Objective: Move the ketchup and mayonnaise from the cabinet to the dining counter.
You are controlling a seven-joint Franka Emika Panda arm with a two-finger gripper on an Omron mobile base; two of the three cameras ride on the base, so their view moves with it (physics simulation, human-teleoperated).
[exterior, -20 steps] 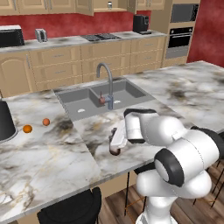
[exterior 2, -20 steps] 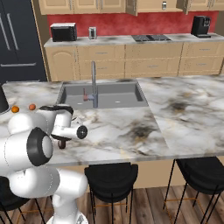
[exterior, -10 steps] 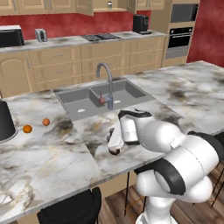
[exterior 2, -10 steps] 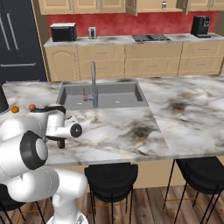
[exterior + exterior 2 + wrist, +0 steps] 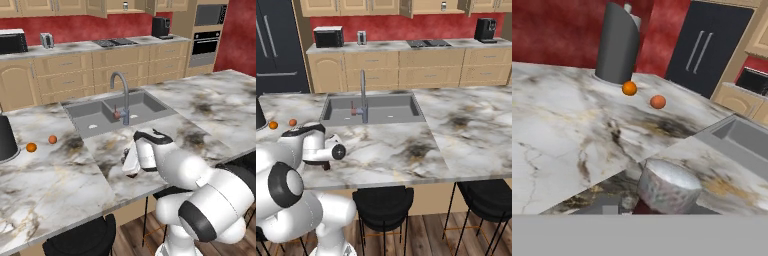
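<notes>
Standing well apart, the jaws of the gripper (image 5: 131, 164) are seen low over the front part of the dining counter (image 5: 60, 185), and a small dark red-brown shape, taken to be the ketchup (image 5: 324, 165), is held between them, tilted, with its lower end at or just above the marble; whether it touches cannot be told. In the hand view a rounded grey top with dark red beneath it is seen right at the fingers, which fits a tight grip kept so that the bottle is not dropped before it is stood down. The spot is placed in front of the sink (image 5: 95, 117) and the curved faucet (image 5: 122, 92), on flat stone, probably chosen so that the bottle can be set upright away from the basin. Further off to the arm's left, two small oranges (image 5: 31, 147) and a dark cylinder (image 5: 617, 45) are found on the same top, well apart from the bottle. On the far wall, the cabinet (image 5: 406, 6) is left open, and a small pale jar, judged to be the mayonnaise (image 5: 443, 6), is seen on its shelf, not yet fetched
</notes>
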